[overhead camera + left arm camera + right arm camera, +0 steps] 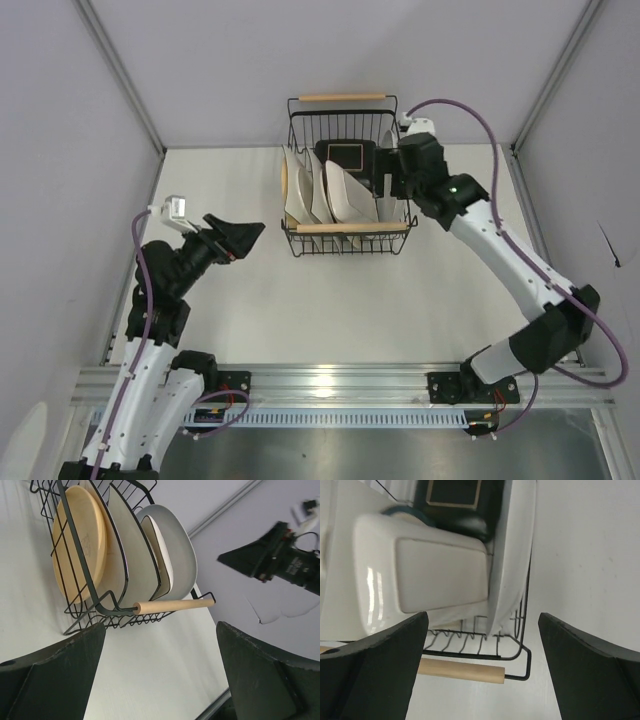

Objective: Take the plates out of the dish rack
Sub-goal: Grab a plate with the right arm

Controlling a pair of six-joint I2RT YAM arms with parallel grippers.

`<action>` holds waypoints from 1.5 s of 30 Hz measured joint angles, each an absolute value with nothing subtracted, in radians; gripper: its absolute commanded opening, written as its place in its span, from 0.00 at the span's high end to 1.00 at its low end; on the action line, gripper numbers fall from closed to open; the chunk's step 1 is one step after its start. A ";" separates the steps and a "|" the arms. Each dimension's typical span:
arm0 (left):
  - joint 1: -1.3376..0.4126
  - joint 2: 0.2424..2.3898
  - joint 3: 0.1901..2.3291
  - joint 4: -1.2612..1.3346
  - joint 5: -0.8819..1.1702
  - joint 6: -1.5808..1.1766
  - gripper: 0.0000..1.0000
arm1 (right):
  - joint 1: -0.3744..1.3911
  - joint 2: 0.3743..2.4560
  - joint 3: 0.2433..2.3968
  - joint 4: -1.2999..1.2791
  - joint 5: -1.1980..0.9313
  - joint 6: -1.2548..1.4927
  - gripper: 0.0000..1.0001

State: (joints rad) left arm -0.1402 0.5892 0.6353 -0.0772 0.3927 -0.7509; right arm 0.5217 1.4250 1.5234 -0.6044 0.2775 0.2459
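Plates [322,190] upright in dish rack [346,243], right hand [482,620] wide open over them, left hand [161,630] open, empty

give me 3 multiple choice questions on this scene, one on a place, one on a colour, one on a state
1. Where is the right tool?
A) over the rack's right end
B) far behind the rack
C) left of the rack

2. What colour is the plate at the rack's left end?
A) blue
B) tan
C) red

3. How is the left tool?
A) shut on a plate
B) shut on a handle
C) open, holding nothing

Key:
1 A, the top view shows it above the rack's right side.
2 B, the left wrist view shows it tan.
3 C, its fingers stand wide apart with nothing between them.
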 measured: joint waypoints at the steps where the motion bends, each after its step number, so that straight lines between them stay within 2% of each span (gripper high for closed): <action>1: -0.140 0.588 0.634 -0.078 0.393 -0.749 0.01 | 0.542 1.467 1.536 -0.628 0.329 0.239 0.00; 6: -0.140 0.586 0.634 -0.079 0.393 -0.733 0.00 | 0.592 1.621 1.562 -0.683 0.495 0.223 0.00; 12: -0.140 0.582 0.634 -0.091 0.392 -0.721 0.01 | 0.561 1.679 1.565 -0.690 0.576 0.215 0.00; 19: -0.140 0.577 0.629 -0.097 0.392 -0.714 0.00 | 0.487 1.700 1.566 -0.621 0.531 0.211 0.01; 32: -0.140 0.551 0.622 -0.108 0.393 -0.714 0.00 | 0.463 1.841 1.633 -0.578 0.421 0.199 0.12; 45: -0.140 0.535 0.622 -0.119 0.393 -0.714 0.00 | 0.514 1.856 1.710 -0.575 0.424 0.157 0.12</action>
State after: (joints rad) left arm -0.1402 0.5354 0.6216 -0.1192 0.3931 -0.7139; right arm 0.5137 1.8565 1.7103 -0.5747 0.4244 0.1566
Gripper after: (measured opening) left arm 0.996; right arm 0.880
